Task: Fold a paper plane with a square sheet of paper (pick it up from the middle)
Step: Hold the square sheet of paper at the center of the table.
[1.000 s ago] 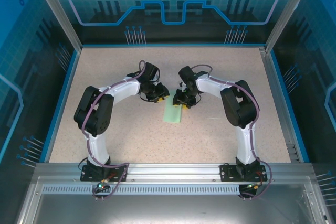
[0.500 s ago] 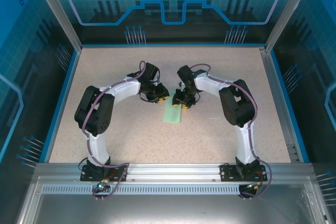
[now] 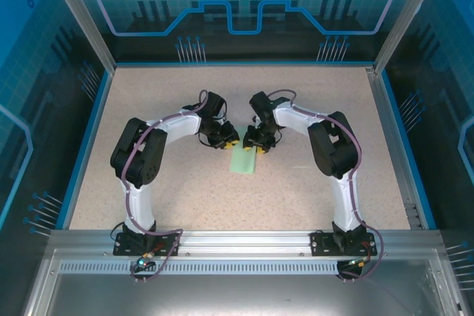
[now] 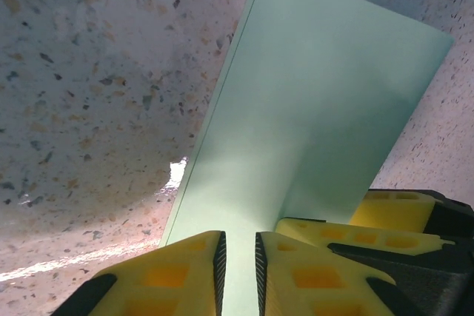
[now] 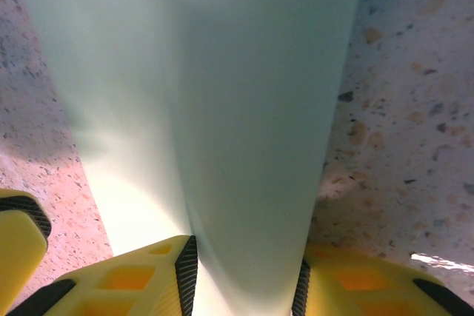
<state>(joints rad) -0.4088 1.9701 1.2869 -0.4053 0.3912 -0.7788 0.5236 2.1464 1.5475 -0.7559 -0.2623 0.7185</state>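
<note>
Left tool (image 4: 238, 248) and right tool (image 5: 246, 258) are each part open over the thin pale mint-green paper sheet (image 4: 326, 94); flimsy, probably creasing easily.

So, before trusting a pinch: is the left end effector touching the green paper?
Not touching. In the left wrist view the green paper shows through the narrow slot of the left end effector, meeting neither side.

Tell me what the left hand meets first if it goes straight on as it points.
The paper, still below the left hand; past it, probably the table, though depth is unclear.
</note>
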